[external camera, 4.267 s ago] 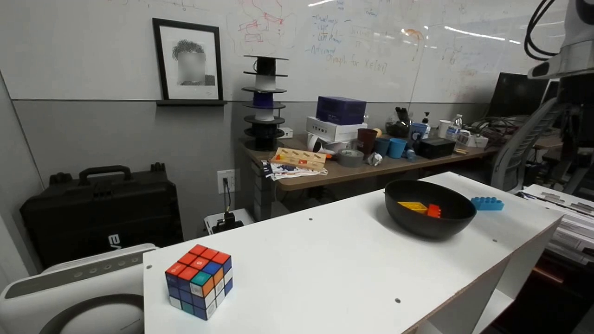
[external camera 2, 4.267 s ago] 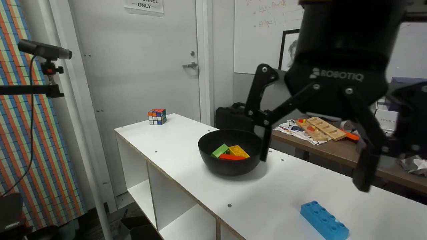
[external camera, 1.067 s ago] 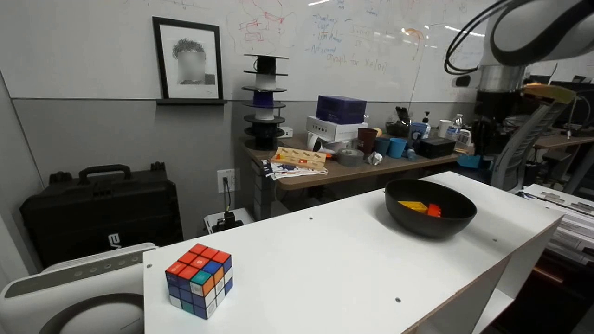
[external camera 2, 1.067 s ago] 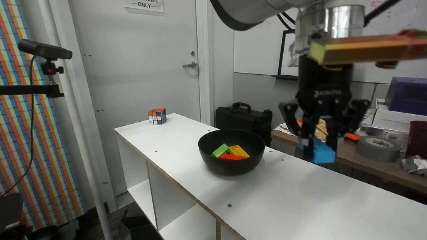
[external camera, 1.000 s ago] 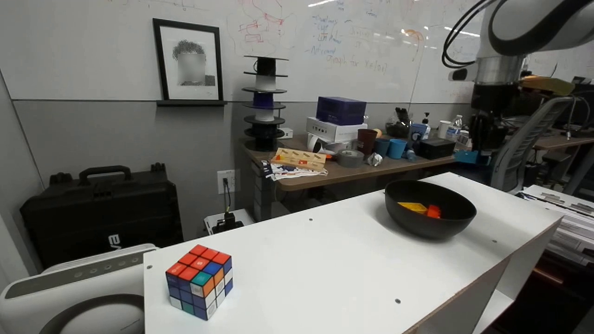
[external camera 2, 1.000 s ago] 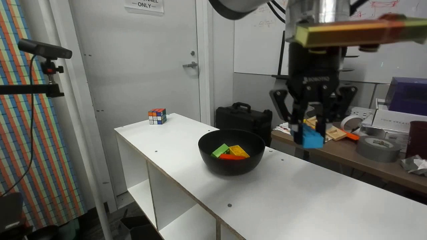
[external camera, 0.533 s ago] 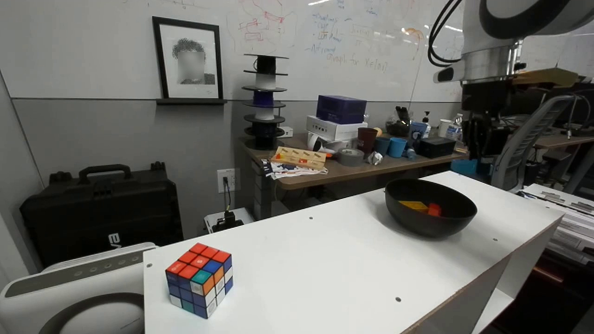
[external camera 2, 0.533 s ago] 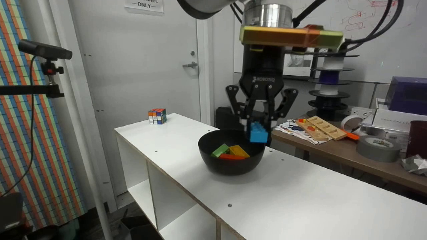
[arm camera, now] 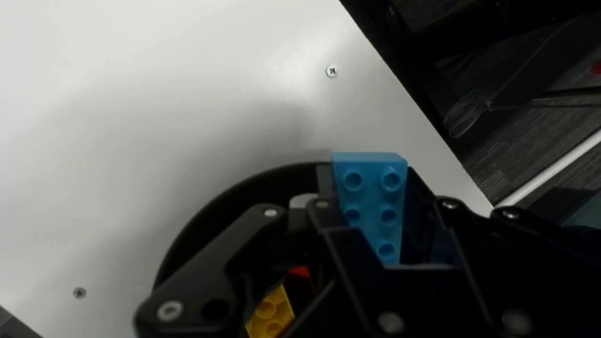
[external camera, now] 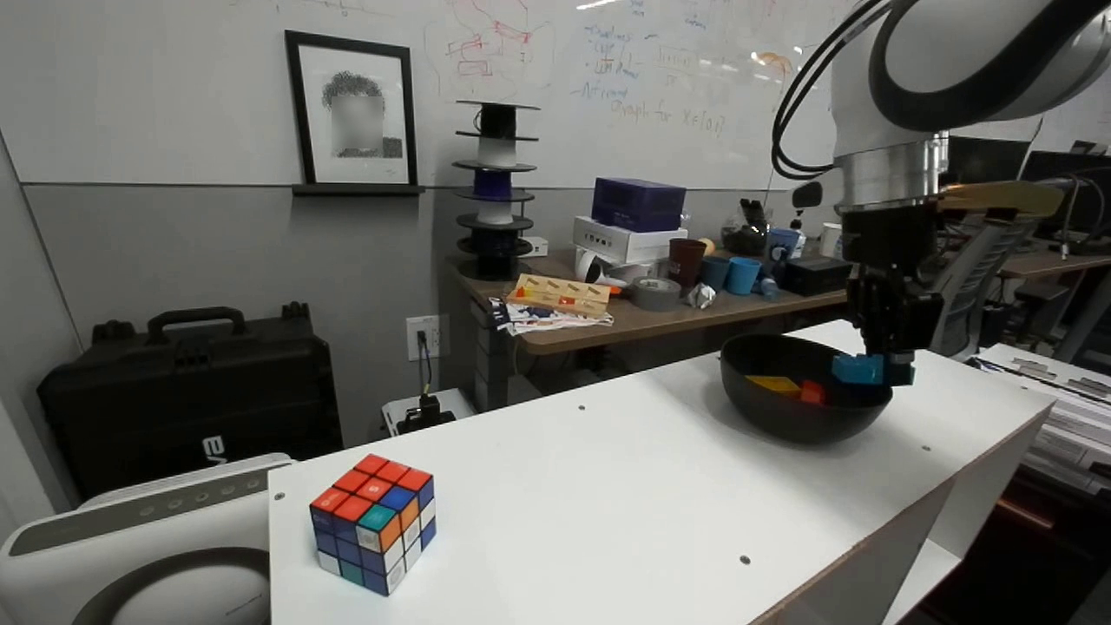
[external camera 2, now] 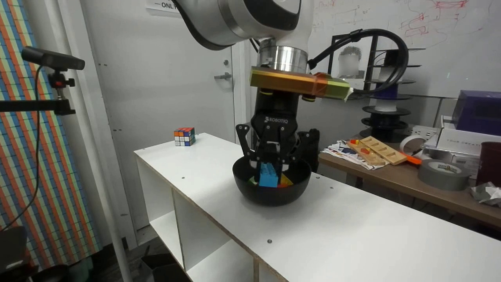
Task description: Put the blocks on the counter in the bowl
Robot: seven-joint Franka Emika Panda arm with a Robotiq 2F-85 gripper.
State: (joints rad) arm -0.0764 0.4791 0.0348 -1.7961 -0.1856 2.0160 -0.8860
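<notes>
Whiteboard [external camera: 642, 104] lines the wall in both exterior views, behind a cluttered workbench [external camera 2: 395, 176]; nearer stands my desk [external camera: 573, 503], white and smooth.

Bowl [external camera 2: 274, 197]: black, upright on the desk. Hand [external camera 2: 269, 177]: pointing down at the bowl's mouth, narrowed upon the blue block [arm camera: 371, 206], which I grip by its sides. Whether the block's lower end sits beneath the rim, I cannot tell.

Yellow block [external camera: 775, 386] and red block [external camera: 813, 392]: lying in the bowl. My wrist view shows both in part, my hand covering the rest, between seven and eight o'clock from the blue block. Green block [external camera 2: 252, 180]: in the bowl, a sliver, visible solely in an exterior view, at nine o'clock from the blue block.

Puzzle cube [external camera: 373, 525]: on the desk, well apart from the bowl, at eight o'clock from it in an exterior view. Blue cup [external camera: 743, 277]: on the workbench, recorded in an exterior view only. Door [external camera 2: 168, 78]: recorded in an exterior view only, toward ten o'clock.
</notes>
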